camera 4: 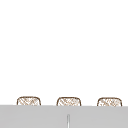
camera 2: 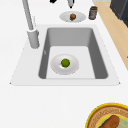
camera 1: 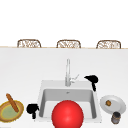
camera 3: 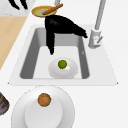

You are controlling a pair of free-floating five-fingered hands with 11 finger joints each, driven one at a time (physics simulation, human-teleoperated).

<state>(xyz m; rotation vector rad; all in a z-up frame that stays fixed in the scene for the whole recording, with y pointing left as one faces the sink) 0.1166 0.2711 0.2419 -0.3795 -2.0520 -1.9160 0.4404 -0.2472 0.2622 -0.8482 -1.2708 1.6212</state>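
Observation:
My right hand (camera 1: 92, 79) hovers over the sink's (camera 1: 40, 90) back right corner, beside the faucet (camera 1: 67, 72). In the right side view this hand (camera 3: 60, 26) hangs above the basin, its fingers spread straight and holding nothing. My left hand (camera 1: 32, 108) floats by the sink's front left corner, relaxed and empty. In the basin lies a white plate (camera 2: 56, 67) with a green lime (camera 2: 65, 62) on it. A big red ball (camera 1: 67, 115) covers the sink's front edge in the front view.
Right of the sink, a white plate (camera 1: 120, 105) carries a small brown round thing (camera 1: 108, 102), with a dark jar (camera 1: 115, 117) in front. On the left counter a yellow-green plate (camera 1: 5, 112) holds a brown sausage (camera 1: 12, 102). Three wicker chairs (camera 1: 28, 43) stand behind the counter.

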